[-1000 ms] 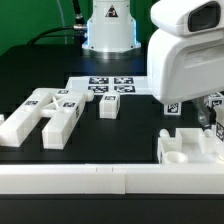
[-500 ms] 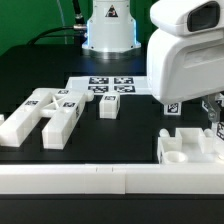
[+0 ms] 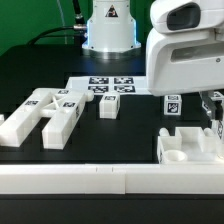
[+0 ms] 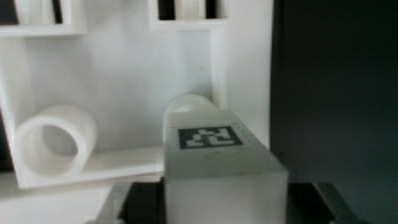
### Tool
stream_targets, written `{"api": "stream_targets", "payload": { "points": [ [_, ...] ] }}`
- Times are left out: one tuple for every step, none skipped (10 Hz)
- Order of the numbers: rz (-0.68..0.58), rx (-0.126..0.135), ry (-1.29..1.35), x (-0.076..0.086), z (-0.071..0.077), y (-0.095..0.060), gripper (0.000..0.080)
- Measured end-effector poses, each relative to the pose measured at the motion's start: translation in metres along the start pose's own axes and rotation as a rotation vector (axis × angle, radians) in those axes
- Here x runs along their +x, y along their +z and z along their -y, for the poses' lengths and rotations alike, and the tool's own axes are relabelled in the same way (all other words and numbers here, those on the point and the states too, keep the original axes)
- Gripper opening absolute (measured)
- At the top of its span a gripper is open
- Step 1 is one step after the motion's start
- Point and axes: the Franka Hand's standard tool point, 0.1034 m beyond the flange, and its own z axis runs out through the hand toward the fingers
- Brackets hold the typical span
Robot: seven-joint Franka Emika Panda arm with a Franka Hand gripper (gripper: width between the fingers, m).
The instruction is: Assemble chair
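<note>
The chair is in loose matte white parts. My gripper [image 3: 176,98] hangs at the exterior view's right, just above and behind the slotted seat block [image 3: 190,148]. It is shut on a short white bar with a square tag [image 3: 172,103]. In the wrist view that tagged bar [image 4: 215,150] fills the gap between my gripper's [image 4: 222,197] two dark fingers [image 4: 139,200], with the seat block [image 4: 107,90] and its round hole right behind it. Two long bars [image 3: 45,110] and a small cube [image 3: 109,105] lie at the exterior view's left and middle.
The marker board [image 3: 108,84] lies flat at the back, in front of the robot base [image 3: 108,30]. A long white rail [image 3: 90,180] runs along the table's front edge. Black table surface shows between the parts.
The jaws have closed on the tagged bar. The gripper has also turned a little in place.
</note>
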Motion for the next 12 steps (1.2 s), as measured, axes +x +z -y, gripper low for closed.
{"api": "stream_targets", "payload": {
  "points": [
    [-0.005,0.002,0.105,0.0006,0.0006,0.0002,0.0294],
    [-0.008,0.002,0.196,0.0012,0.0009,0.0001,0.0294],
    [-0.008,0.003,0.287,0.0012,0.0011,0.0001,0.0294],
    [-0.008,0.003,0.398,0.0013,0.0012,0.0000,0.0294],
    [-0.006,0.006,0.469,0.0015,0.0010,0.0000,0.0294],
    [-0.006,0.006,0.540,0.0015,0.0008,0.0000,0.0294],
    [-0.007,0.007,0.597,0.0017,0.0006,0.0002,0.0294],
    [-0.011,0.009,0.641,0.0021,0.0009,0.0003,0.0294],
    [-0.010,0.010,0.671,0.0019,0.0012,0.0006,0.0350],
    [-0.010,0.010,0.643,0.0017,0.0017,0.0007,0.0486],
    [-0.004,0.000,0.595,0.0004,0.0011,0.0004,0.0486],
    [0.031,-0.031,0.539,-0.0050,0.0008,-0.0015,0.0613]
  ]
}}
